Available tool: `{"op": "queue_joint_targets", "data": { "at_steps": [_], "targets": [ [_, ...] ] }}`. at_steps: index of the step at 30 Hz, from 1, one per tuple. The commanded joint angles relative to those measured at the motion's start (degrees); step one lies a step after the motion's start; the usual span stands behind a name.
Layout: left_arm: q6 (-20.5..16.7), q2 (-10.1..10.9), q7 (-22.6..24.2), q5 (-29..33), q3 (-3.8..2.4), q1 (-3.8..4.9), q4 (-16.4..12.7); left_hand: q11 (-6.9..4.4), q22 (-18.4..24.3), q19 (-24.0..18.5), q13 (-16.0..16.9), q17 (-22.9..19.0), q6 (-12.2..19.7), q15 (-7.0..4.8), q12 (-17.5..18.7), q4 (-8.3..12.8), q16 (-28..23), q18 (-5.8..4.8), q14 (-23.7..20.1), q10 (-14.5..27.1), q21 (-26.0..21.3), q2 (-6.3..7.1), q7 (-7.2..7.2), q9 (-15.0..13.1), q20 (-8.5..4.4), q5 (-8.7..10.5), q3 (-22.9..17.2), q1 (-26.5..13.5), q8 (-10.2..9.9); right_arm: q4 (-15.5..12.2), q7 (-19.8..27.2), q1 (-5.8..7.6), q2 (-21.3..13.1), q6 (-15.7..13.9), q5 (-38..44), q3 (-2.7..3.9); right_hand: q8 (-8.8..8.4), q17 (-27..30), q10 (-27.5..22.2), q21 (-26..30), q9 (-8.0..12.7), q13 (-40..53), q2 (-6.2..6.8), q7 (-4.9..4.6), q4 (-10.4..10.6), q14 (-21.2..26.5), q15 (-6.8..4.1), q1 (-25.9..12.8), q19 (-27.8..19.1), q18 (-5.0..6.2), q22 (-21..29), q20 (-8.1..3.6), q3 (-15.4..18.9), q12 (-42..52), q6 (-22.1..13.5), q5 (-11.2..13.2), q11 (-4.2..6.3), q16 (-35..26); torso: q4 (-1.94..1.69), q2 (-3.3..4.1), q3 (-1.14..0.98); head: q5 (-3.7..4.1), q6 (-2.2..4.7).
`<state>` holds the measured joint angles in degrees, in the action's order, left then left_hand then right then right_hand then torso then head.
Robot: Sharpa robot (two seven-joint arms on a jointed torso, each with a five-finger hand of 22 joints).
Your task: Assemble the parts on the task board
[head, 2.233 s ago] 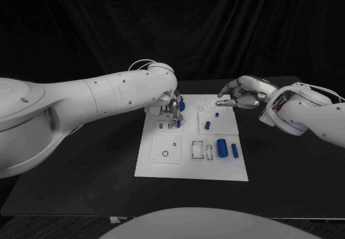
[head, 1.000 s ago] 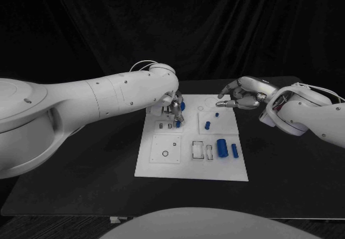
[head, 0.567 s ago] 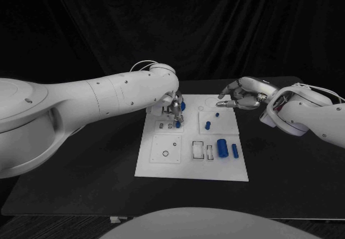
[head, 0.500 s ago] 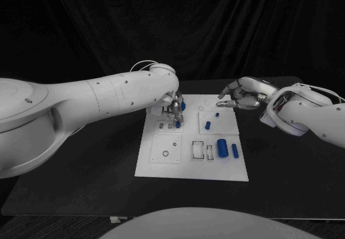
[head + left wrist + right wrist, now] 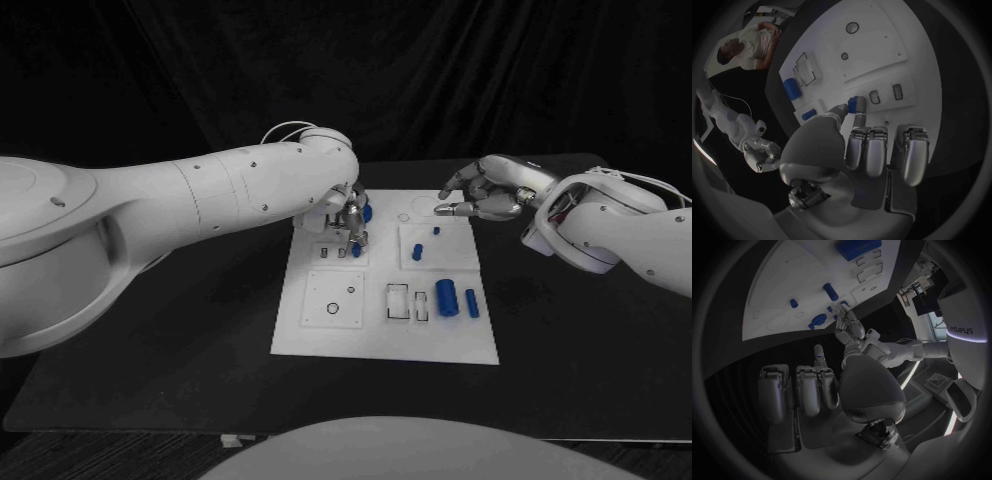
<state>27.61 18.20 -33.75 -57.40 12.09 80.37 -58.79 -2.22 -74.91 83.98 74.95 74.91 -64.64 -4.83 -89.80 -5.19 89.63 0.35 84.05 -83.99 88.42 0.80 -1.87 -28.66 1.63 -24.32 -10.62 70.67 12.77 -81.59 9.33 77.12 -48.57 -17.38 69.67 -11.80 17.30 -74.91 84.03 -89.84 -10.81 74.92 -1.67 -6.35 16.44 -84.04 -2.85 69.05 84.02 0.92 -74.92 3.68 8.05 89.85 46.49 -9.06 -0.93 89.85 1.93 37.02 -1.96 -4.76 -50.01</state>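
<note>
The white task board (image 5: 378, 335) lies in the middle of the black table. My left hand (image 5: 343, 215) hangs over the board's far left part and pinches a small blue part (image 5: 857, 105) between thumb and fingertip, just right of two small slots (image 5: 886, 94). The part's tip (image 5: 356, 250) is still above the board. Another blue part (image 5: 365, 212) sits right behind that hand. My right hand (image 5: 488, 195) hovers over the board's far right corner, fingers apart, holding nothing. Two small blue pegs (image 5: 417, 252) (image 5: 436, 231) stand mid-board.
A thick blue cylinder (image 5: 447, 297) and a thin blue one (image 5: 472, 302) lie at the board's right edge, beside two rectangular recesses (image 5: 395, 298). A round hole (image 5: 332, 309) marks the near left panel. Black table surrounds the board.
</note>
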Motion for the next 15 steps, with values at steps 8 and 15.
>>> {"op": "queue_joint_targets", "data": {
  "at_steps": [8, 15],
  "targets": [
    [-1.15, 0.34, 0.12, 0.39, -0.05, -0.14, -0.65, -0.56, -12.43, 4.32, 15.05, 15.09, 1.67, -0.73, -0.2, 9.27, 0.37, 0.38, 5.95, -6.01, -0.38, 1.47, 0.19, -7.68, -0.71, -2.37, -13.06, -3.03, 4.02, 0.07, -0.95, -0.13, -0.09, 0.33, 0.04, 0.04, 0.19, -15.09, 5.97, 0.1, -0.08, 15.08, -0.44, -0.05, -0.01, -5.96, 0.47, 0.26, 5.82, -0.84, -14.98, 0.22, 0.45, 0.15, 0.45, 0.15, -0.29, 0.15, -0.01, -0.01, -0.01, 0.0, 0.01],
    [-2.81, 1.34, -0.26, 0.39, -0.05, -0.13, -1.49, -0.41, -12.38, 4.29, 15.05, 15.09, 2.16, -0.69, -0.2, 10.41, 0.37, 0.41, 5.95, -6.01, -0.45, 1.7, 0.12, -9.12, -0.7, -2.58, -15.04, -3.54, 4.58, 0.12, -0.95, -0.16, -0.18, 0.29, 0.04, 0.04, 0.19, -15.09, 5.97, 0.1, -0.08, 15.08, -0.44, -0.05, -0.01, -5.96, 0.47, 0.26, 5.82, -0.84, -14.98, 0.22, 0.45, 0.15, 0.45, 0.15, -0.29, 0.15, 0.03, -0.07, 0.0, -0.18, 0.01]
  ]
}}
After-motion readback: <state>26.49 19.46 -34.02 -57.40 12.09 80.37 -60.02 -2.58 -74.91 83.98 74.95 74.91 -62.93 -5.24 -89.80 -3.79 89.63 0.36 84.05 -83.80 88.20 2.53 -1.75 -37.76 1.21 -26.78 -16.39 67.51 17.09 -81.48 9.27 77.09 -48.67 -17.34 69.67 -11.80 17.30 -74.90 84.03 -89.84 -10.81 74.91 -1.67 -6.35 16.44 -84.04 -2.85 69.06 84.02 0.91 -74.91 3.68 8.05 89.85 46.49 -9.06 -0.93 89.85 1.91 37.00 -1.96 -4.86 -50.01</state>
